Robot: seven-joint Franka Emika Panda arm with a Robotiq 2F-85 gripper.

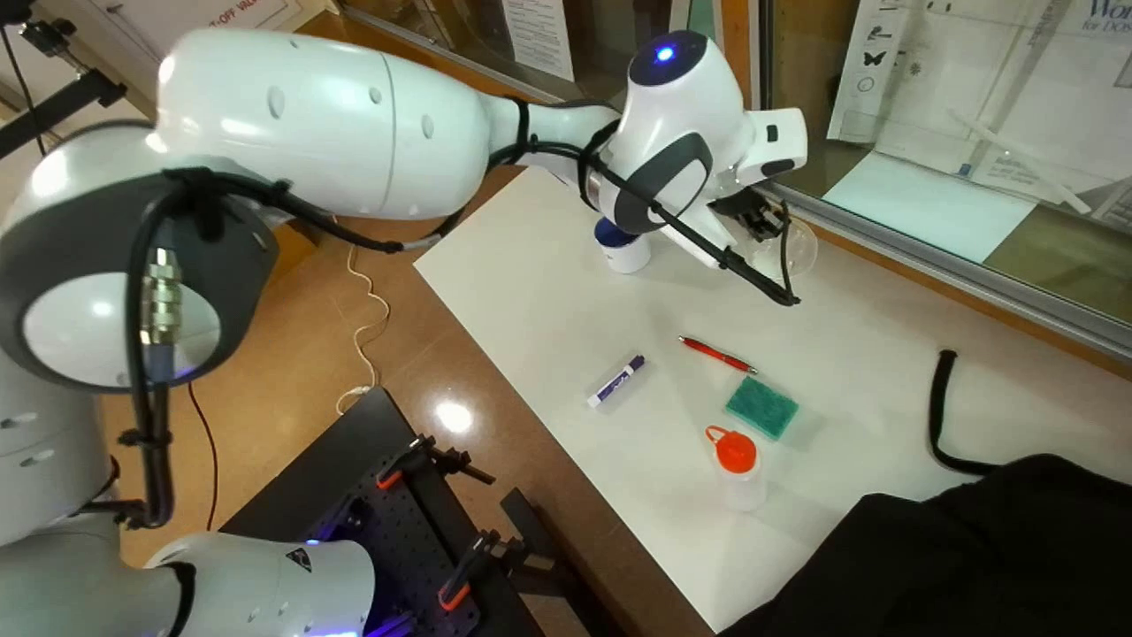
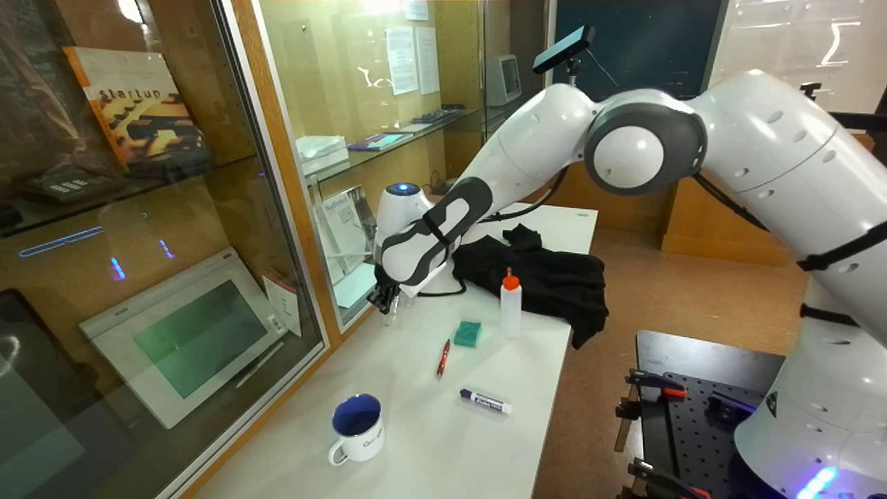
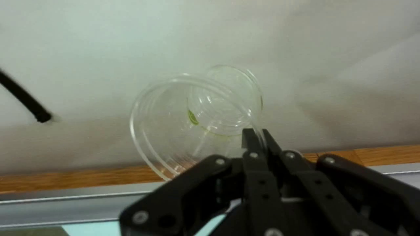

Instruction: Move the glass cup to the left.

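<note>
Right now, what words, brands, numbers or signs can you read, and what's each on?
"startup": book.
"T-OFF VALV", cut off: wall panel.
"Wor" and "for DOS", cut off: white printed item.
"Go", rest unclear: mug.
Butterfly symbol: printed strip.
Too small or blurred: lettering on the marker, posted papers, triangle sign on the arm base.

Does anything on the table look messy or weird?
Yes: the black cloth is crumpled and hangs over the edge of the table, as if somebody dropped it. I see no spill. The pincer holds the glass cup by its rim.
</note>
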